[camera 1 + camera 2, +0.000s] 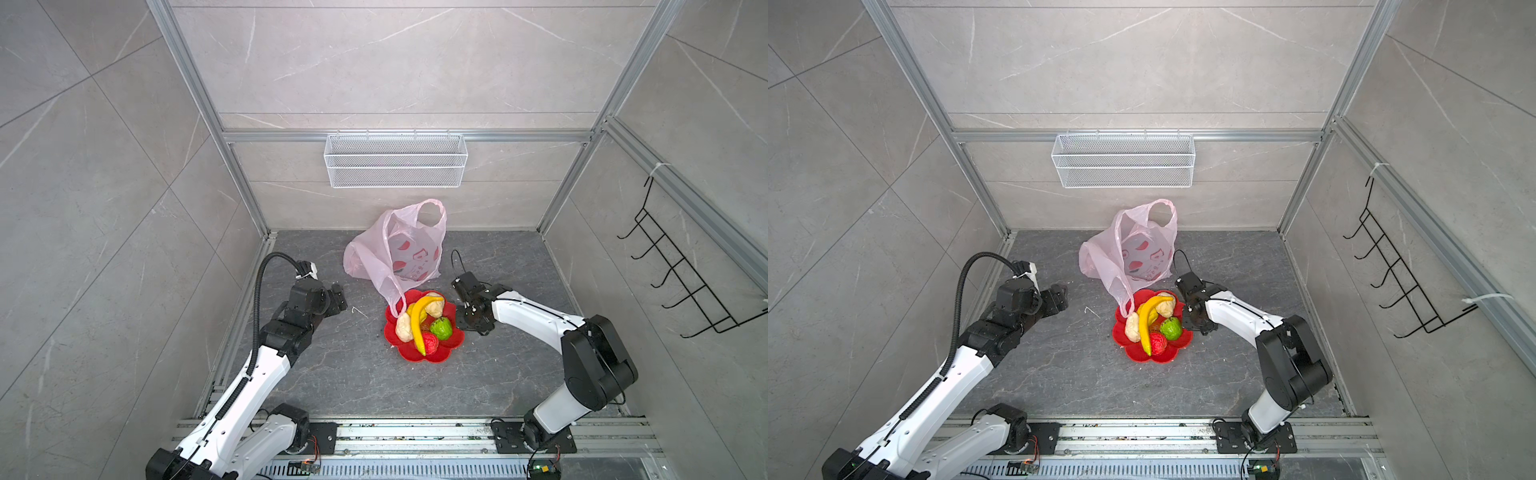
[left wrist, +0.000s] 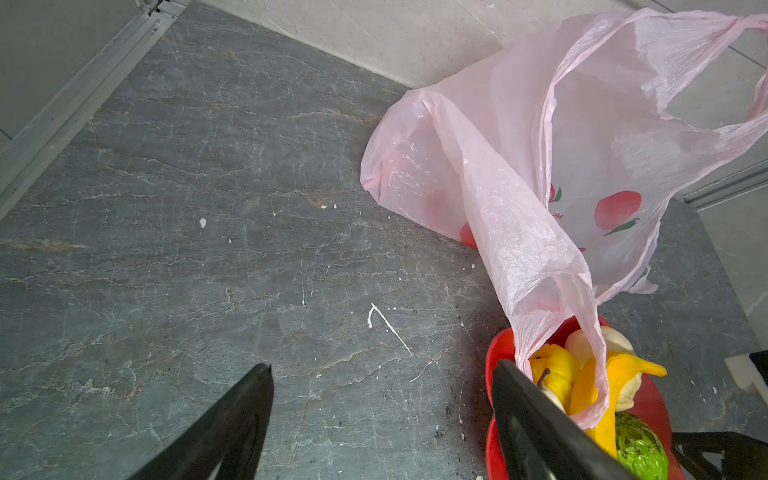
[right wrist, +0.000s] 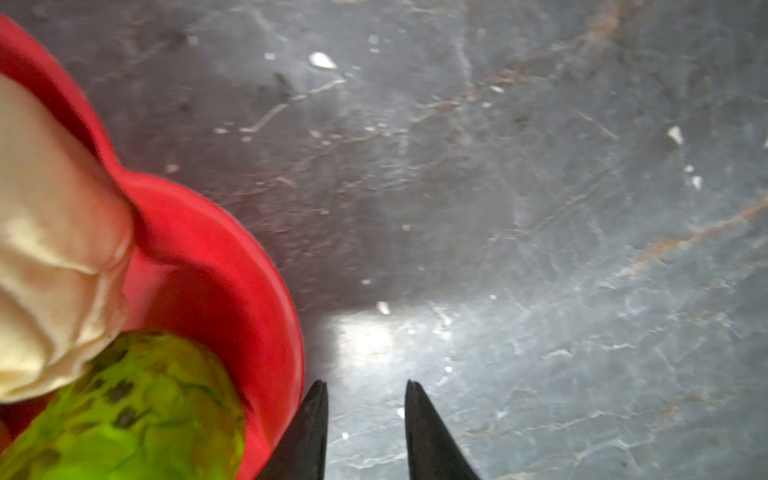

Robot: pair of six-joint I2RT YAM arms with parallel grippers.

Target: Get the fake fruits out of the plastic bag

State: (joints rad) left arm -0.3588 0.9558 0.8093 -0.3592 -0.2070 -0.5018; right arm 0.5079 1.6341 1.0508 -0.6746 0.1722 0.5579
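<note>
1. 2 fingers of the left gripper (image 2: pixel 382 363) stand wide apart and hold nothing, at 9 o'clock of the red flower-shaped dish (image 1: pixel 409 355) and well apart from it.
2. The right gripper (image 3: pixel 365 382) shows a narrow gap with nothing pinched. 1 finger (image 3: pixel 309 428) sits just beside the dish's rim at 3 o'clock.
3. The banana (image 1: pixel 419 328), 2 beige lumps (image 1: pixel 403 327) (image 1: pixel 435 308), red bumpy ball (image 1: pixel 430 343) and green bumpy ball (image 1: pixel 441 328) lie piled in the dish.
4. The plastic bag (image 1: pixel 374 253) slumps at 12 o'clock with its mouth open, 1 loop handle (image 2: pixel 536 270) draped over the fruits.

dk stone tabletop (image 1: pixel 332 374), plastic bag (image 1: pixel 399 249), red dish (image 1: pixel 451 338)
</note>
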